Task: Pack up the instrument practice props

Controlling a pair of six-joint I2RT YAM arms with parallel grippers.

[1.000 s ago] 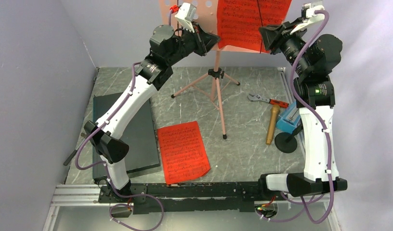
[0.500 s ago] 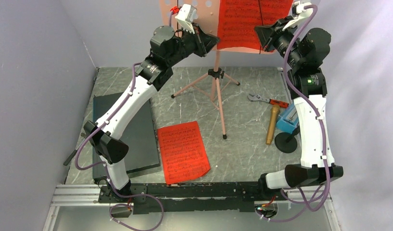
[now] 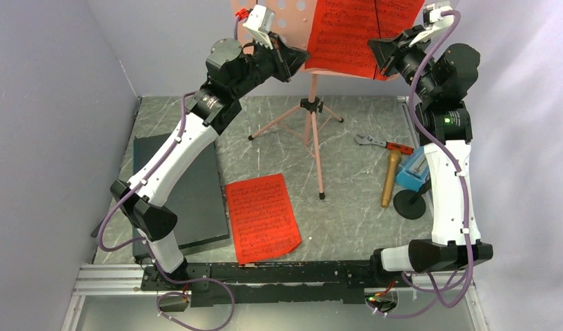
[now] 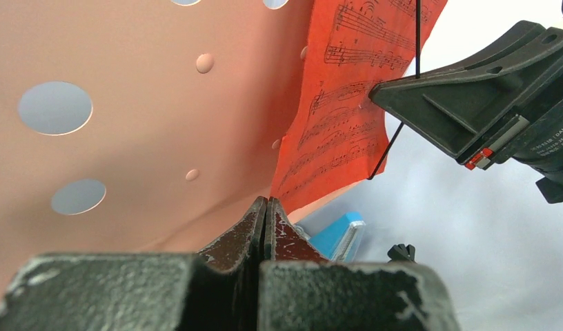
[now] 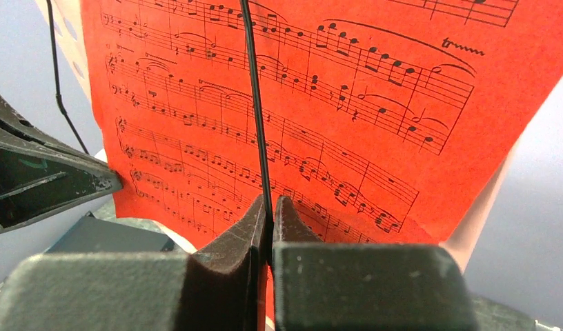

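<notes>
Right fingers (image 5: 230, 234): closed tight on the thin black wire, in front of the red page (image 5: 334, 103). The thin black wire (image 5: 254, 103) runs down into the pinch, and red shows in the slit between them.
Left fingers (image 4: 237, 234): pressed together with no gap, right at the lower lip of the pink desk (image 4: 127, 138). Whether the lip is caught between them cannot be told.
Right gripper (image 5: 268, 207): raised at the desk's right part, facing the left gripper (image 4: 265, 210) across the page.
Page: upright against the desk, behind the wire, with its lower edge hanging just past the lip.
Stand (image 3: 310, 117): upright on its three legs near the back of the table (image 3: 361, 227).
Step in hand: probably getting this page off the desk.
Doing it well: the wire alone seems to be in the pinch, so a straight pull would drag the desk along. It would be better to grip paper alone and slide the page out along the wire, slowly, while the left gripper braces the desk.
Risk: torn paper, or the light tripod tipping.
Not yet packed: the loose page (image 3: 263, 217) flat at the table's front, and the microphone (image 3: 389, 178) lying beside the blue metronome (image 3: 411, 172) on the right.
Not props: the wrench (image 3: 383, 143) and the dark slab (image 3: 203, 193).
</notes>
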